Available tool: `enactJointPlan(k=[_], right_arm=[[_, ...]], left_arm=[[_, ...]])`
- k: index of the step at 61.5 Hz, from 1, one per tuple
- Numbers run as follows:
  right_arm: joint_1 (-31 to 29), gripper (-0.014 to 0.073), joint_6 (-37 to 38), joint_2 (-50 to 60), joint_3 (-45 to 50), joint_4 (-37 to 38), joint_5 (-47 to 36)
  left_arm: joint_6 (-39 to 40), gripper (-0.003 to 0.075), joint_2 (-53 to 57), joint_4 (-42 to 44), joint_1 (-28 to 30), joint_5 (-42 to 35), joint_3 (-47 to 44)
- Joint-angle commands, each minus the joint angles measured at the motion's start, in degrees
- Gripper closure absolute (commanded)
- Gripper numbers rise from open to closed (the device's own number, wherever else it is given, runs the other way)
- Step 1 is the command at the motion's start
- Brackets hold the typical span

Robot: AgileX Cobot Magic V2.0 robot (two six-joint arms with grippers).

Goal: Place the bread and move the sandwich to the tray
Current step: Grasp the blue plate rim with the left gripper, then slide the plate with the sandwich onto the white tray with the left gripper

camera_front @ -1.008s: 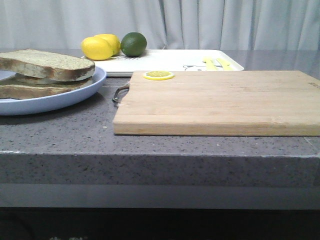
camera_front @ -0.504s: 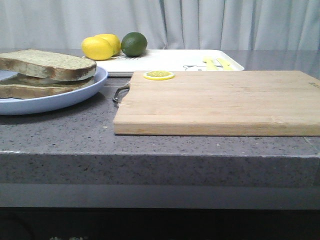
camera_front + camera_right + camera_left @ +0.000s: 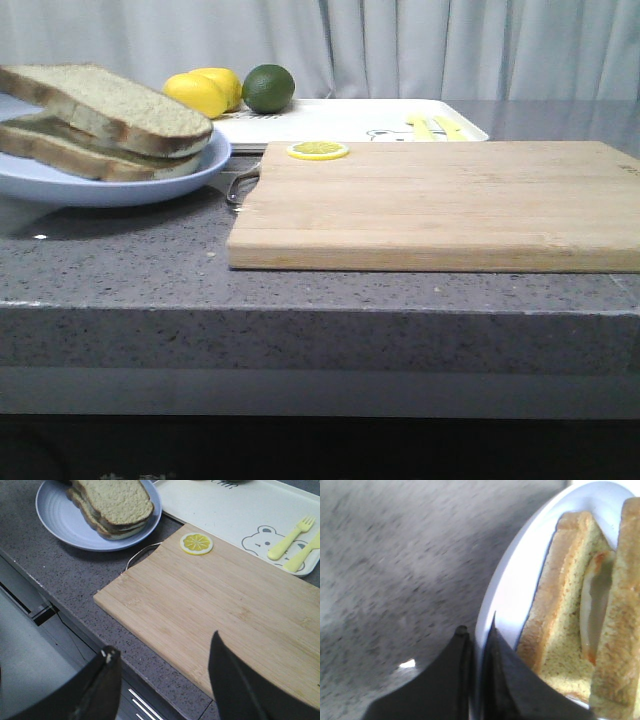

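Two brown-crusted slices with fried egg between, the sandwich [image 3: 105, 125], now ride tilted on the light blue round plate [image 3: 150, 182], lifted off the grey counter [image 3: 150, 270] since a moment ago. Left gripper [image 3: 477, 645] pinches the plate's rim; right gripper [image 3: 162, 680] hangs wide apart. Next, I judge, comes carrying to the white rectangular tray [image 3: 340, 120].
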State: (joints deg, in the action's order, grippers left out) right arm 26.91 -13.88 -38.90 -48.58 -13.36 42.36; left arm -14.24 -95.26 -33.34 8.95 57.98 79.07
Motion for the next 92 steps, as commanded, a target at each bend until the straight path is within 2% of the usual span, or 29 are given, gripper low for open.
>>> enactJointPlan(k=[1,15,25,51,66,77,92], right_arm=[[-0.3,0.0177,-0.1,0.1,-1.4,-0.8,-3.7],[-0.3,0.0177,-0.1,0.1,-1.4,-0.8,-3.7],[-0.3,0.0177,-0.1,0.1,-1.4,-0.8,-3.7],[-0.3,0.0177,-0.1,0.1,-1.4,-0.8,-3.7],[-0.3,0.0177,-0.1,0.1,-1.4,-0.8,-3.7],[-0.3,0.0177,-0.1,0.1,-1.4,-0.8,-3.7],[-0.3,0.0177,-0.1,0.1,-1.4,-0.8,-3.7]], left_arm=[[0.3,0.0741,3.6,-6.5,-2.8,-0.5,4.6],[1.0,0.0741,3.0,-6.9,-10.2,-6.8,8.8],[1.3,0.0741,-0.7,-12.0,-13.0,-9.0,12.5],[10.4,0.0741,-15.0,-13.8,-13.6,-8.4,29.8],[18.6,0.0741,-23.2,-13.4,-13.6,-6.4,38.1],[20.5,0.0741,-27.2,-11.8,-13.6,-3.3,41.4],[21.9,0.074,-27.9,-10.7,-13.6,-3.9,41.4]])
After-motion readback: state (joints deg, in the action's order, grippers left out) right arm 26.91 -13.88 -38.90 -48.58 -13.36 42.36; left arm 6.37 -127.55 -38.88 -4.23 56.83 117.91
